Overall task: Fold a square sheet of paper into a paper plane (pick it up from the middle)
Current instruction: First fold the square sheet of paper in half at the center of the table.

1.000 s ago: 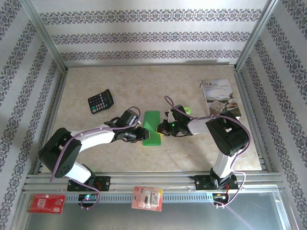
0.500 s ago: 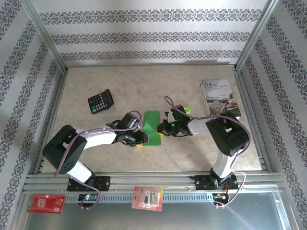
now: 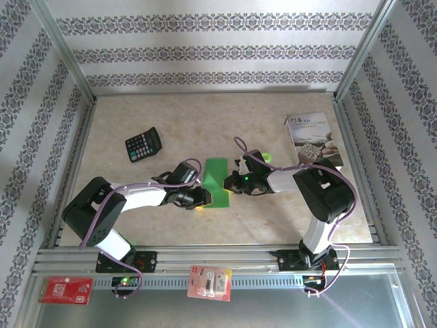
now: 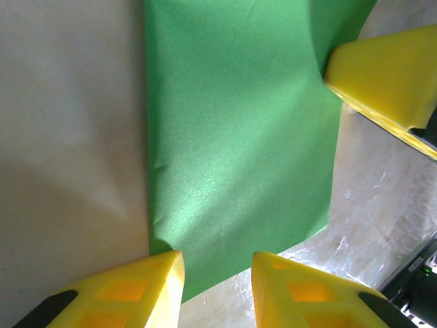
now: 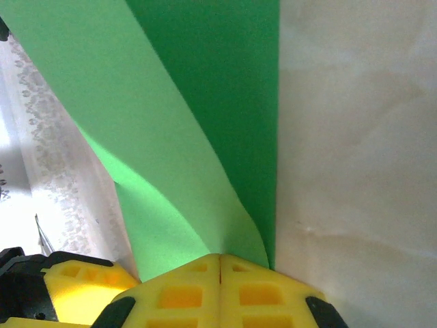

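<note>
From above, the square sheet of paper [image 3: 218,174] (folded narrow) is seen on the counter [image 3: 205,123] between the left claw [image 3: 199,199] and the right claw [image 3: 229,183]. At the left wrist, the fingers [image 4: 147,290] are spread at its corner. At the right wrist, a lifted flap is pinched.

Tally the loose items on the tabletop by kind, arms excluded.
green paper sheet: 1
calculator: 1
booklet: 1
small green disc: 1
Total: 4
</note>
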`<state>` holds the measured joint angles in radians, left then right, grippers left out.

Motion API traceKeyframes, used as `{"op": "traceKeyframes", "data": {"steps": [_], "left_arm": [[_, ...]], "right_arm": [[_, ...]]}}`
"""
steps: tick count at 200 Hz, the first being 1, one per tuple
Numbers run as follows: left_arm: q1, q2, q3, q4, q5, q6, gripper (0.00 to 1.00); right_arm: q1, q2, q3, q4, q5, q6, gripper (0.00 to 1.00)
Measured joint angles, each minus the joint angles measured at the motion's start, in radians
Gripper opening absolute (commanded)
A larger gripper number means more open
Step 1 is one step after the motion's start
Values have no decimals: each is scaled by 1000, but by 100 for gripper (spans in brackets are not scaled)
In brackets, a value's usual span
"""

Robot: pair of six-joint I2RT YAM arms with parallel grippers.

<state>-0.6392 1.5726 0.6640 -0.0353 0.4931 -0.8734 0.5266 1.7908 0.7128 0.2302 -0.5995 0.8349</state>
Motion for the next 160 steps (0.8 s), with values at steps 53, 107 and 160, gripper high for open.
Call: {"op": "traceKeyframes", "data": {"steps": [53,107,160], "left_arm": [[74,-72,3,-24,6,5,32],[149,87,224,-24,43,54,25],[193,261,362,-32,60,121,22]], "right_arm": [[0,2,0,1,0,-3,0],[0,0,-1,3,0,-3,0],[0,0,-1,3,0,-3,0]]}}
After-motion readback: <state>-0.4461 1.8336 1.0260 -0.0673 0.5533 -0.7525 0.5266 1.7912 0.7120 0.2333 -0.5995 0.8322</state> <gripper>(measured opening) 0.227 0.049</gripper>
